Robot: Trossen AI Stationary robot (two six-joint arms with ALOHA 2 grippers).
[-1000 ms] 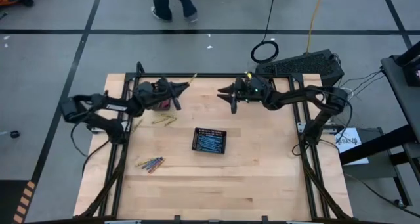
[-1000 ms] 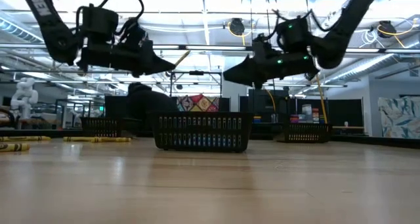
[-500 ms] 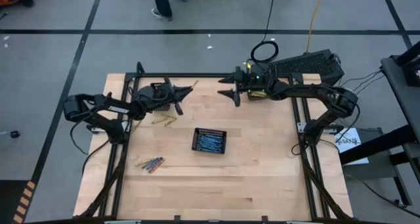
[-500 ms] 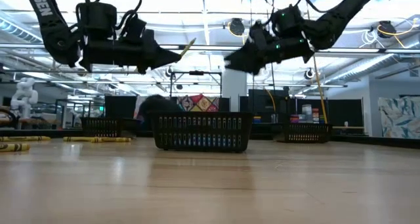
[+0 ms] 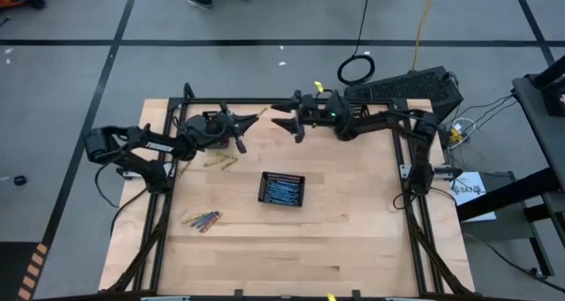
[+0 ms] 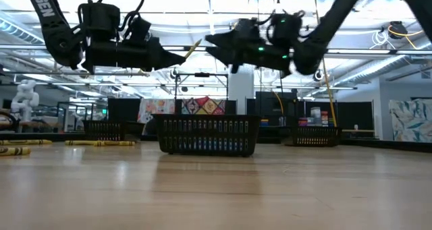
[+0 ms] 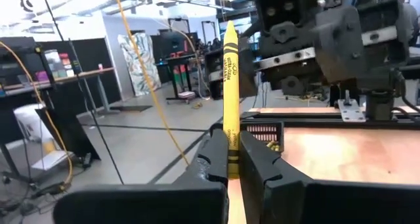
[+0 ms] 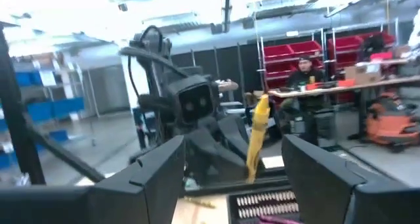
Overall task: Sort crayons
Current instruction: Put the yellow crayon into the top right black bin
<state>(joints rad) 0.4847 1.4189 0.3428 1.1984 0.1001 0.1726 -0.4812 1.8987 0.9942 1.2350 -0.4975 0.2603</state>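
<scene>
My left gripper (image 5: 242,125) hangs over the table's far left part, shut on a yellow crayon (image 7: 230,86) that juts out past its fingertips. My right gripper (image 5: 284,127) hangs open close to the right of it, fingers toward the crayon's free end (image 5: 261,113). In the right wrist view the crayon (image 8: 256,137) shows between my open fingers, a short way ahead and untouched. Loose yellow crayons (image 5: 221,161) and a mixed bunch (image 5: 203,220) lie on the table. A black tray (image 5: 282,188) at the middle holds blue crayons. My left gripper pinches the yellow crayon between its two fingers at the crayon's lower part (image 7: 230,159). The fingers reach about level toward the table's right, along the crayon. The crayon is lifted clear of the table and slants up past the fingertips (image 6: 192,49).
Black frame rails (image 5: 265,101) run along the table's far edge and sides. Further small black trays (image 6: 104,130) (image 6: 314,135) stand at the back of the table. A person sits at a bench (image 8: 303,71) in the room beyond. Bare wood (image 5: 353,239) lies toward the near edge.
My right gripper has risen and gone first toward the table's far edge, then left toward the left gripper's crayon, tipping its fingers upward and opening. The left gripper has kept its hold on the yellow crayon and stayed about where it was.
</scene>
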